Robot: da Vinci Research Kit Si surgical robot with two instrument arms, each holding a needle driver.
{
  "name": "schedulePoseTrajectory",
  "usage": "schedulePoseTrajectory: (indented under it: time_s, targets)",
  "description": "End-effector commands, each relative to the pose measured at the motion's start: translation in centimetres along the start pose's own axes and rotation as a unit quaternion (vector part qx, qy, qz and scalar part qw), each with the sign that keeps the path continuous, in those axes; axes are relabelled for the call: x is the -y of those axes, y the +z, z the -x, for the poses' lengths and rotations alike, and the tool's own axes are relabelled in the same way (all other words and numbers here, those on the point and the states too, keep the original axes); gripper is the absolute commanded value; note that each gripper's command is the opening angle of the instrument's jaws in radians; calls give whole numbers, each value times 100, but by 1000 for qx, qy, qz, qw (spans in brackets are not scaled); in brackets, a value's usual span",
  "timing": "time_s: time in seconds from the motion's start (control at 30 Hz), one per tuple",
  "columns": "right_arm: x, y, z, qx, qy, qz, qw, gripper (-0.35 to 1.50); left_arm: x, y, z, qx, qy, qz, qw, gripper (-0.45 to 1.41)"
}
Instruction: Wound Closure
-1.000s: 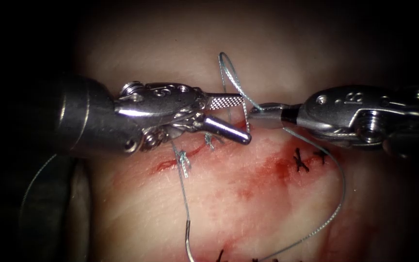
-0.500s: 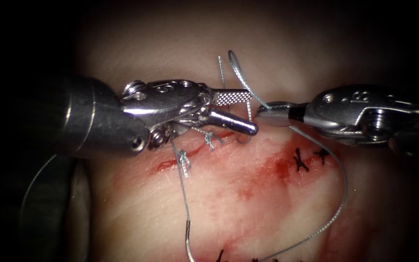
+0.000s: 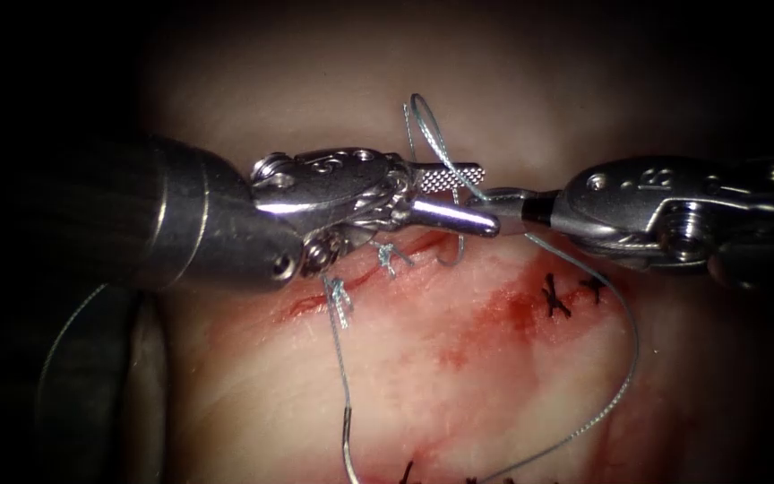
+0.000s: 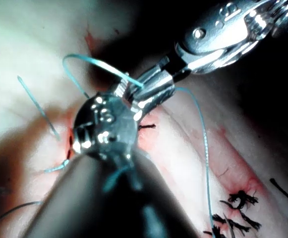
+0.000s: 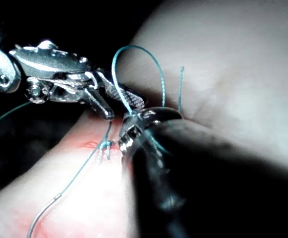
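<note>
We find the endoscope view lit through its centre down to the bottom edge, falling to black at the left and right sides and corners. Bright glare sits on the left tool (image 3: 459,197) and the right tool (image 3: 494,208); the tissue (image 3: 459,358) shines wetly. In the left wrist view the tissue (image 4: 15,59) is overexposed, the near shaft dark and out of focus. In the right wrist view the near shaft is a blurred black mass, and the thread (image 5: 134,54) stays crisp.
</note>
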Motion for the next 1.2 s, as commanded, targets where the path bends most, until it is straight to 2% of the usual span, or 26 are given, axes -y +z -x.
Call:
schedulePoseTrajectory:
  time_s: [0.03, 0.07, 0.33, 0.37, 0.43, 0.47, 0.5, 0.57, 0.67, 0.73, 0.77, 0.87, 0.93, 0.97, 1.0, 1.07, 1.1, 1.2]
  targets:
    - [1, 8, -5, -1, -1, -1, 1000, -35, 4, 4, 3, 0, -12, -2, 1000, -22]
    - [2, 8, -5, -1, -1, -1, 1000, -35, 5, 4, 2, -2, -30, -2, 1000, -45]
    - [4, 8, -5, -1, -1, -1, 1000, -35, 6, 2, -1, -14, -55, -3, 998, -45]
    - [5, 8, -5, -1, -1, -1, 1000, -15, 6, 1, -2, -15, -61, -3, 998, -45]
    - [6, 7, -5, -1, -7, -1, 1000, 79, 6, -1, -4, -15, -68, -2, 998, -45]
    - [6, 7, -5, -1, -13, -1, 1000, 105, 6, -4, -5, -15, -80, -1, 997, -45]
    - [7, 7, -4, -1, -13, -2, 1000, 118, 7, -6, -6, -15, -89, 0, 996, -45]
    - [7, 4, -3, -3, -34, -3, 999, 133, 8, -16, -8, -18, -113, 0, 993, -45]
    - [6, -6, -6, -5, -47, -12, 999, 142, 12, -38, -6, -9, -131, -5, 991, -45]
    - [6, -16, -12, -6, -43, -18, 999, 138, 13, -53, 2, 15, -144, -14, 989, -45]
    - [5, -23, -17, -5, -39, -20, 999, 130, 13, -60, 9, 37, -153, -17, 987, -45]
    - [2, -36, -32, -6, -28, -23, 999, 126, 13, -79, 33, 119, -164, -27, 979, -45]
    - [-1, -42, -42, -16, -20, -12, 1000, 120, 7, -91, 44, 175, -167, -22, 970, -45]
    - [-3, -44, -48, -25, -15, 0, 1000, 110, 3, -95, 47, 196, -167, -18, 966, -45]
    - [-5, -44, -52, -33, -4, 16, 999, 84, -3, -99, 48, 217, -168, -14, 962, -45]
    - [-11, -41, -57, -42, 8, 42, 998, -11, -15, -100, 48, 241, -169, -3, 956, -45]
    - [-16, -36, -59, -45, 14, 54, 997, -35, -22, -98, 46, 250, -169, 7, 953, -45]
    - [-30, -20, -55, -48, 12, 73, 996, -35, -41, -88, 41, 272, -174, 30, 946, -45]
